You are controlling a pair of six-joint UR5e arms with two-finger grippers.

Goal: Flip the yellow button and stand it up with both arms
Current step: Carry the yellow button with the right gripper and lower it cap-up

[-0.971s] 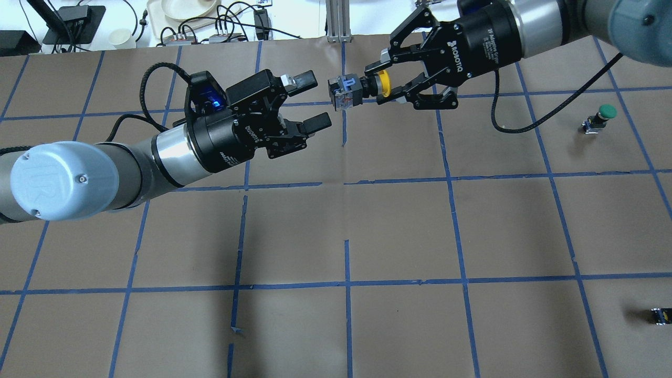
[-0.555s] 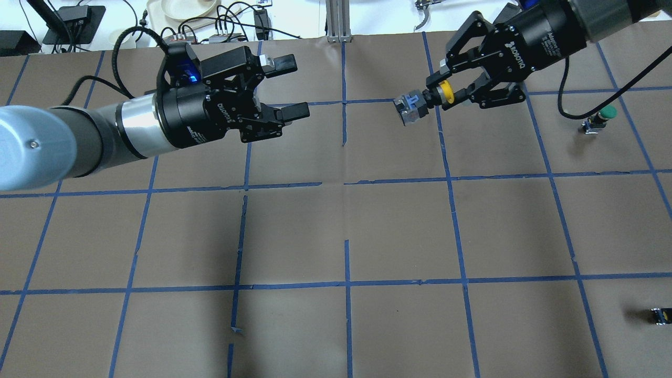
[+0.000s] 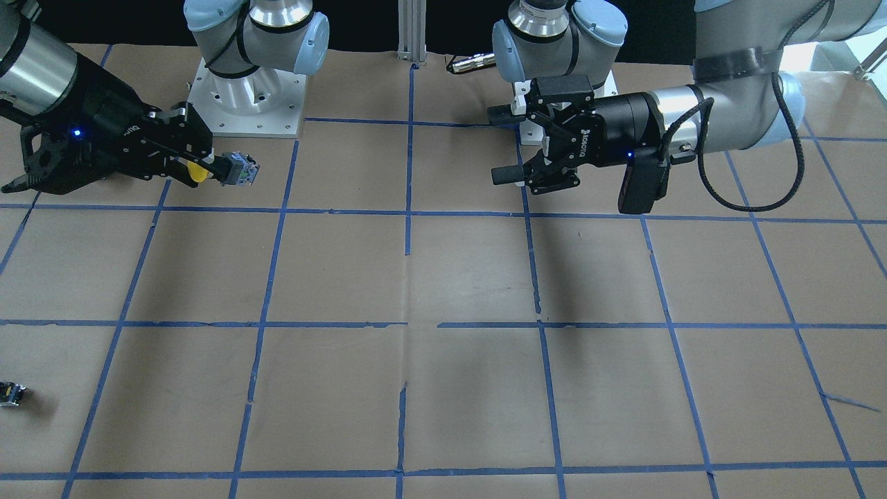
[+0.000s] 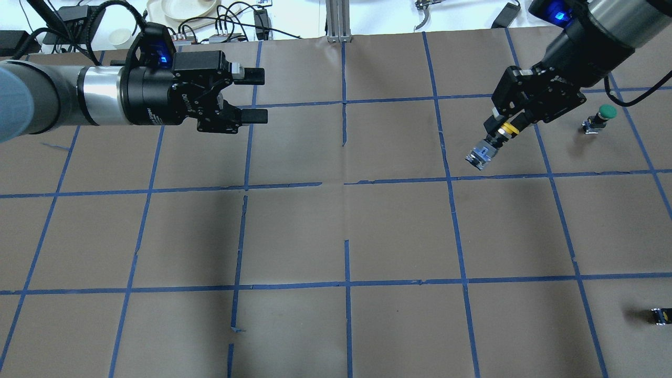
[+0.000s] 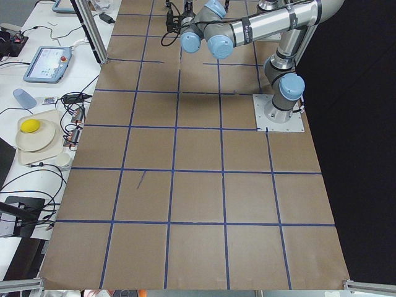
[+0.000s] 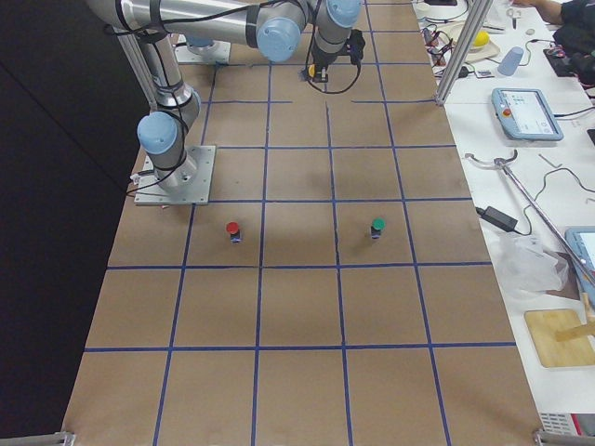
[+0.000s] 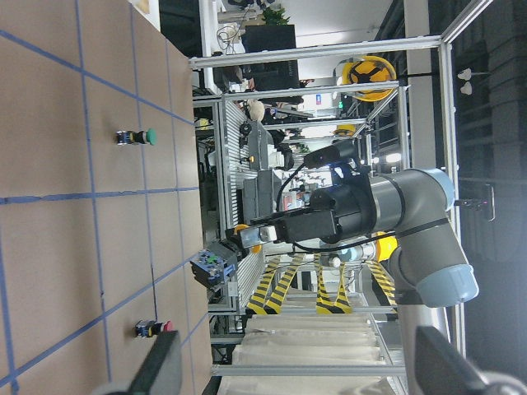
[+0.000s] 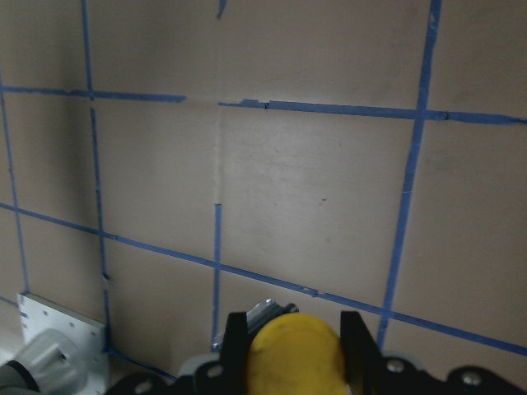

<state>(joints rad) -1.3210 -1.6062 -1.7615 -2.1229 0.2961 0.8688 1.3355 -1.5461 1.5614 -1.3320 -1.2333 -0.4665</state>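
Observation:
The yellow button (image 4: pixel 506 129) hangs in the air in my right gripper (image 4: pixel 503 127), which is shut on its yellow cap end. Its grey-blue body (image 4: pixel 480 156) points down and toward the table's middle, above the brown paper. In the front view the button (image 3: pixel 199 173) sticks out of the right gripper (image 3: pixel 197 170) at the left. The right wrist view shows the cap (image 8: pixel 296 354) between the fingers (image 8: pixel 235 346). My left gripper (image 4: pixel 261 96) is open and empty, held level at the far left, well apart from the button; it also shows in the front view (image 3: pixel 500 144).
A green-capped button (image 4: pixel 604 116) stands at the far right, close to the right gripper. A red-capped button (image 6: pixel 232 230) stands nearer the robot's base. Its dark body with a yellow spot (image 4: pixel 660 315) shows at the near right edge. Cables and dishes lie beyond the far edge.
My right gripper has carried the yellow button to the right and nearer, turning its body downward. My left gripper has drawn back to the left, still open.

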